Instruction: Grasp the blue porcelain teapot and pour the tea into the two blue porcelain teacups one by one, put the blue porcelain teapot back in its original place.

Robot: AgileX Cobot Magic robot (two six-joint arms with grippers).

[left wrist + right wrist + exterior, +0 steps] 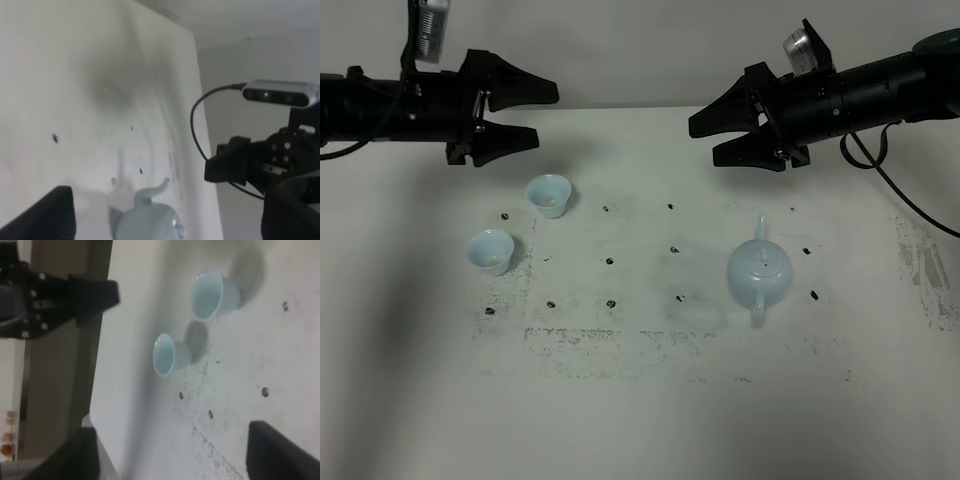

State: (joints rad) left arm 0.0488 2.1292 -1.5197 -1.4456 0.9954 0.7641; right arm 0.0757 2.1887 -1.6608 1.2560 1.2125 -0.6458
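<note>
The blue porcelain teapot stands upright on the white table at the right, lid on, spout pointing to the back; its spout and body also show in the left wrist view. The two blue porcelain teacups stand upright at the left, apart from each other, and appear again in the right wrist view. My left gripper hovers open behind the cups, holding nothing. My right gripper hangs open and empty behind and left of the teapot, its dark fingers framing the cups.
Small dark marks dot the table in a grid, with scuffed patches near the front and right edge. A black cable trails from the right arm. The table's back edge meets a pale wall.
</note>
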